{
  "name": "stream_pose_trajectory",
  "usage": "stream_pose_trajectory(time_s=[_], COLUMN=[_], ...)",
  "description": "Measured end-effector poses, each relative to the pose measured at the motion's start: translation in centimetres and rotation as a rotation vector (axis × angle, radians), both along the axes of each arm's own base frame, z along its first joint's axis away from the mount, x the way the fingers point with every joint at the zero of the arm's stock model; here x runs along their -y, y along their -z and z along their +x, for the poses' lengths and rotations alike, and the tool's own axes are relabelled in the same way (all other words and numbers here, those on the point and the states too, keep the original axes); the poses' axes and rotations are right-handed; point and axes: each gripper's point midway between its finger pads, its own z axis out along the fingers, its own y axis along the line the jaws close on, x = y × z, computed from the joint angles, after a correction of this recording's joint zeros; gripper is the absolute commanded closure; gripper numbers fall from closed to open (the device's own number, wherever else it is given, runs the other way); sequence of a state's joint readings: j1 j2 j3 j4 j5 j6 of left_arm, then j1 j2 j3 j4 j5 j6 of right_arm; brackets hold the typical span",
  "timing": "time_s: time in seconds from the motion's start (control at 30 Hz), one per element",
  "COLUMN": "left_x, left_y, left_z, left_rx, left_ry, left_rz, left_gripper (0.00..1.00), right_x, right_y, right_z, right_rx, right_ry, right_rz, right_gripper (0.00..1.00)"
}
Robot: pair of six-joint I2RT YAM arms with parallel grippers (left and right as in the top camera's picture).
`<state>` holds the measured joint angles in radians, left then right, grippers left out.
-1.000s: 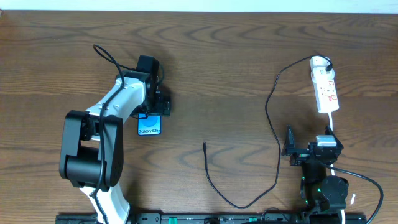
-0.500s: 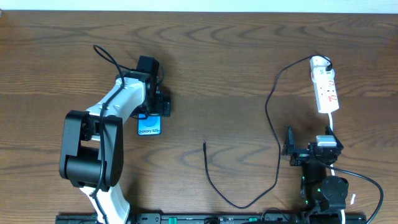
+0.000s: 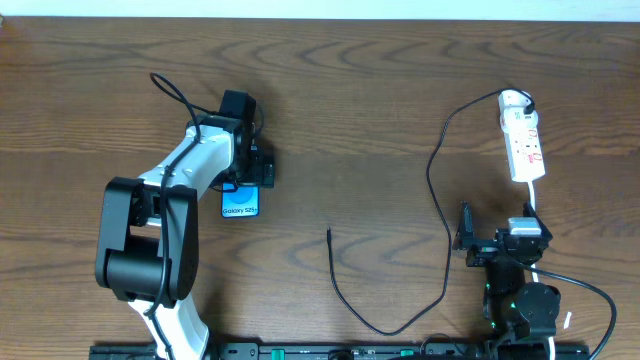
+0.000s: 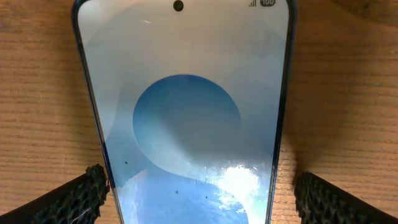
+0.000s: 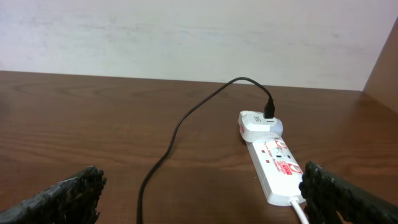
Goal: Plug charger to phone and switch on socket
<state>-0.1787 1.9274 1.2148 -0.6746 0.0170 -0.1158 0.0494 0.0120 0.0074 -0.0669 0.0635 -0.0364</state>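
Phone (image 3: pixel 240 207) lies flat on the dark wood table (image 3: pixel 350 100), left side, between my left gripper's (image 4: pixel 199 198) wide-spread jaws. My right gripper (image 5: pixel 202 200) stands wide and empty. I count one socket (image 3: pixel 522 140) far right and one charger (image 3: pixel 440 200). A white wall (image 5: pixel 186 31) stands beyond.

Robot lab: wooden table (image 3: pixel 380 90), arms (image 3: pixel 190 165).

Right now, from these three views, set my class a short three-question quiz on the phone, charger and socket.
1. True or false: the charger has its plug tip in the phone.
2. Which end effector has a finger on each side of the phone?
3. Fill in: the charger's far end plugs into a white adapter on the ____.
Key: 1 false, the tip lies loose on the table, apart from the phone. 2 the left end effector, open. 3 socket.
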Motion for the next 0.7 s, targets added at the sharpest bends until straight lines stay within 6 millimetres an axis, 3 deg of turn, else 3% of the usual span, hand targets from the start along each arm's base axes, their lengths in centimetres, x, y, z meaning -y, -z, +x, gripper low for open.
stream_pose_trajectory(time_s=[0.7], left_x=[0.06], left_y=[0.32], left_z=[-0.17], left_rx=[-0.001], left_ry=[0.000], left_rz=[-0.005], left_gripper=[0.02], right_x=[0.00], right_y=[0.00], right_z=[0.00], right_rx=[0.000], right_ry=[0.000], right_rz=[0.000], right_gripper=[0.01])
